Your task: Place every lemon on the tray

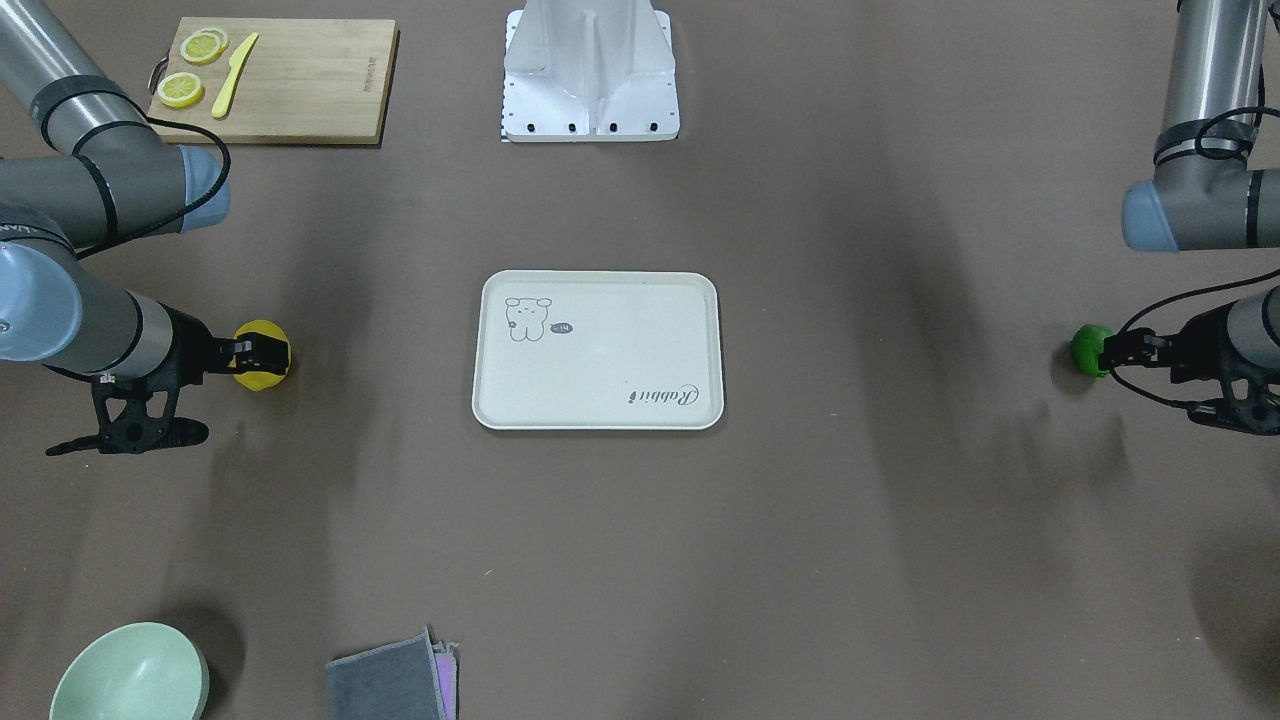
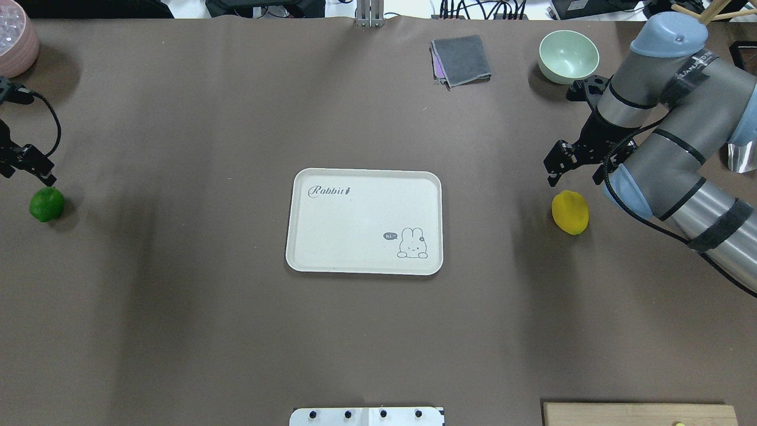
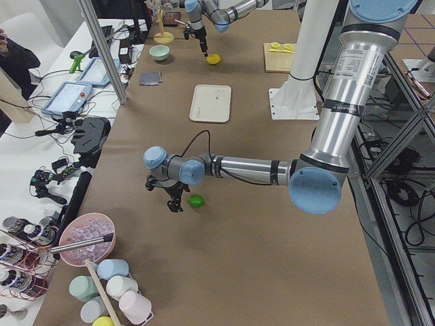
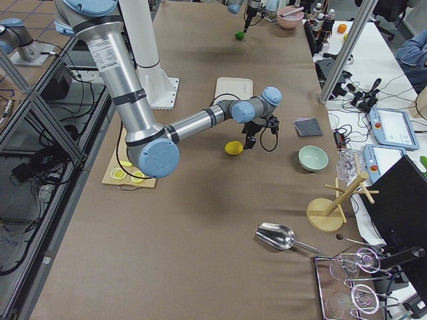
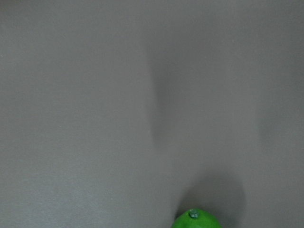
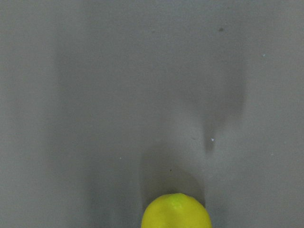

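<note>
Overhead: yellow lemon (image 2: 570, 212) on desk at 3 o'clock of tray (image 2: 355, 225), green lemon (image 2: 47, 204) at 9, both well apart from it. Right gripper (image 1: 262, 352) and left gripper (image 1: 1110, 351) hover over them; jaws hold nothing, both spread wide open. Risk: an off-centre pinch could squirt the glossy fruit away, rolling.

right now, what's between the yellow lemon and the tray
Nothing: the overhead view shows only bare brown table between the yellow lemon and the tray; the front-facing view agrees.
</note>
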Tool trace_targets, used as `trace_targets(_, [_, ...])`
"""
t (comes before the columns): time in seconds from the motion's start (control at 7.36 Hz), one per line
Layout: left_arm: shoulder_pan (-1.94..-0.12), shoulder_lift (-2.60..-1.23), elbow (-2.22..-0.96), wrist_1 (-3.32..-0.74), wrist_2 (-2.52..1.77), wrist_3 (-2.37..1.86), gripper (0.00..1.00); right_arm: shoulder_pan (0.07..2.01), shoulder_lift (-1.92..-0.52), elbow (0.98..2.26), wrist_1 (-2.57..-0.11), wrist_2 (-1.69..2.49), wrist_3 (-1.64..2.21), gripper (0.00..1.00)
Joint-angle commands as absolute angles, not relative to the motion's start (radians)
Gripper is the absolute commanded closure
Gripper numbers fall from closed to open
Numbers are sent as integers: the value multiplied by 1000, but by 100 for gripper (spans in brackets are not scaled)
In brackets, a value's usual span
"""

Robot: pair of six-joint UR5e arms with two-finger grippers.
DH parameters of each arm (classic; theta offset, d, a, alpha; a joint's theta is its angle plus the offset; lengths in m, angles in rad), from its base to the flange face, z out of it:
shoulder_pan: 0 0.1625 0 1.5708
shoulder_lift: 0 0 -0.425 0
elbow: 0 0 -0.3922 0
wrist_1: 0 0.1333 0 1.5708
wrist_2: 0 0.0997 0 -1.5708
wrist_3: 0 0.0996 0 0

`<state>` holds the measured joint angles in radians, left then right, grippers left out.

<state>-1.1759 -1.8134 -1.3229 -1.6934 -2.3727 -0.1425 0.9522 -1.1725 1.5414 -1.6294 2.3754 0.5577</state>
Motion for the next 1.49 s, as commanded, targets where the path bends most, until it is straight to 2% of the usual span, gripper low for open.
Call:
trace_targets(0.0, [-1172, -1834, -1308, -1684, -2391, -158, 1, 951, -1192, 1526, -1628, 2384, 511, 2])
trace_targets(0.81, [-1126, -1807, -1315, -1684, -2422, -212, 1, 957, -1193, 1508, -1634, 2431, 473, 2])
trace_targets(1.09, [-1124, -1795, -1312, -1681, -2450, -210, 2, 899, -1201, 1508, -1632, 2427, 474, 2])
trace_targets(1.36, [-1109, -1795, -1312, -1669, -2450, -210, 5, 885, -1203, 1500, -1631, 2418, 469, 4])
